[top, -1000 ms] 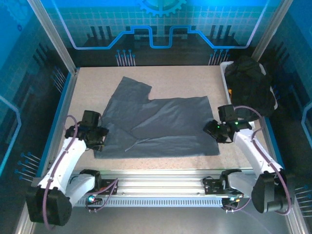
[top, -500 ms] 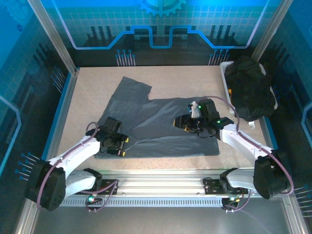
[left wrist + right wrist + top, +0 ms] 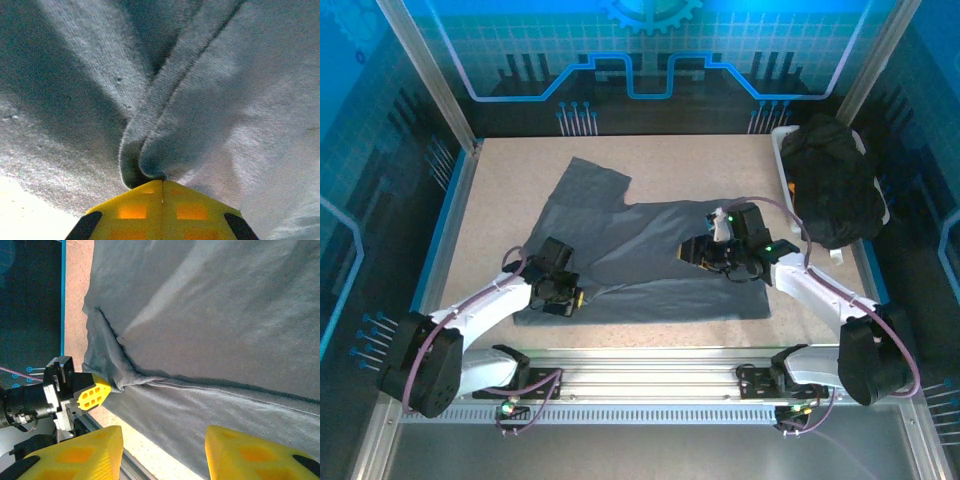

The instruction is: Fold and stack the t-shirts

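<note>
Nearest the bases, the left gripper (image 3: 563, 297) was clenched on a pinch of the blue-grey t-shirt (image 3: 650, 245) close to its near left hem. In the left wrist view the cloth gathered into a doubled ridge that ran straight into the closed yellow fingertips (image 3: 135, 212). We judged this a grip taken to lift that edge for a fold.

Farther in, the right gripper (image 3: 698, 252) hung over the right half of the same shirt with its jaws apart and nothing between them. It did not touch the cloth. We read this placement as a second hold being prepared, so that the edge could be carried over evenly.

The shirt lay spread and mostly flat on the speckled table (image 3: 505, 175), with one sleeve reaching toward the far left and a crease running from the pinched spot.

At the far right, the black t-shirts (image 3: 835, 185) sat heaped in a white tray (image 3: 782, 140), well apart from the work, presumably waiting their turn.

We could read no brand, label or writing. The blue backdrop (image 3: 640, 60) carried only a line-and-gear pattern.
</note>
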You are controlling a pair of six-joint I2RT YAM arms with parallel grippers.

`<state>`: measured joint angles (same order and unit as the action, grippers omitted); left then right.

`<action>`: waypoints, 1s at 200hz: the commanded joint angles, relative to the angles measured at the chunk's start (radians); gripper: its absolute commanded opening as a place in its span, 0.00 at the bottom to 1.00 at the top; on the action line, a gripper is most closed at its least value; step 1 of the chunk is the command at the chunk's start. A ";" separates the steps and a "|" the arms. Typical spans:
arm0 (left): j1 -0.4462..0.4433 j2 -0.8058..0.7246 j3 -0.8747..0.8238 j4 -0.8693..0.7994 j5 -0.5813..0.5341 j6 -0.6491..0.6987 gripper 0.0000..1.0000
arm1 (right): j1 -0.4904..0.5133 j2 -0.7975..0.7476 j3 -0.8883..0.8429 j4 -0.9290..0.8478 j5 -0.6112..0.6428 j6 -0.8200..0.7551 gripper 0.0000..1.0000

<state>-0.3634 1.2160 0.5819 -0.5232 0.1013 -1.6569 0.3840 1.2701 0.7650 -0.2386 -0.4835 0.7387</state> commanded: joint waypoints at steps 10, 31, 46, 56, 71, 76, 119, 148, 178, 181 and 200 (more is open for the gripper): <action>-0.006 0.025 0.087 -0.057 -0.028 0.083 0.00 | -0.016 0.012 0.014 -0.024 0.005 -0.017 0.45; -0.006 0.064 0.155 -0.086 -0.037 0.148 0.00 | -0.025 0.018 0.023 -0.030 0.010 -0.017 0.43; -0.006 0.094 0.205 -0.102 -0.042 0.193 0.00 | -0.032 0.023 0.032 -0.035 0.008 -0.020 0.41; -0.006 0.118 0.242 -0.113 -0.047 0.230 0.00 | -0.037 0.026 0.036 -0.039 0.009 -0.021 0.40; -0.006 0.170 0.311 -0.133 -0.048 0.305 0.00 | -0.042 0.029 0.045 -0.048 0.012 -0.023 0.39; -0.006 0.190 0.335 -0.139 -0.046 0.332 0.00 | -0.043 0.029 0.046 -0.050 0.011 -0.023 0.39; -0.006 0.386 0.544 -0.212 -0.057 0.559 0.00 | -0.057 0.033 0.046 -0.066 0.013 -0.021 0.37; -0.012 0.493 0.666 -0.248 -0.057 0.686 0.00 | -0.062 0.032 0.048 -0.079 0.010 -0.025 0.36; -0.032 0.574 0.771 -0.292 -0.060 0.795 0.00 | -0.066 0.031 0.045 -0.085 0.011 -0.024 0.36; -0.034 0.581 0.780 -0.296 -0.058 0.805 0.00 | -0.068 0.032 0.045 -0.087 0.011 -0.025 0.35; -0.053 0.623 0.822 -0.329 -0.056 0.856 0.00 | -0.071 0.037 0.045 -0.087 0.008 -0.024 0.35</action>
<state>-0.3862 1.7950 1.3426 -0.7658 0.0559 -0.9314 0.3298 1.2964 0.7818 -0.2989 -0.4721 0.7315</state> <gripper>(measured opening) 0.050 0.355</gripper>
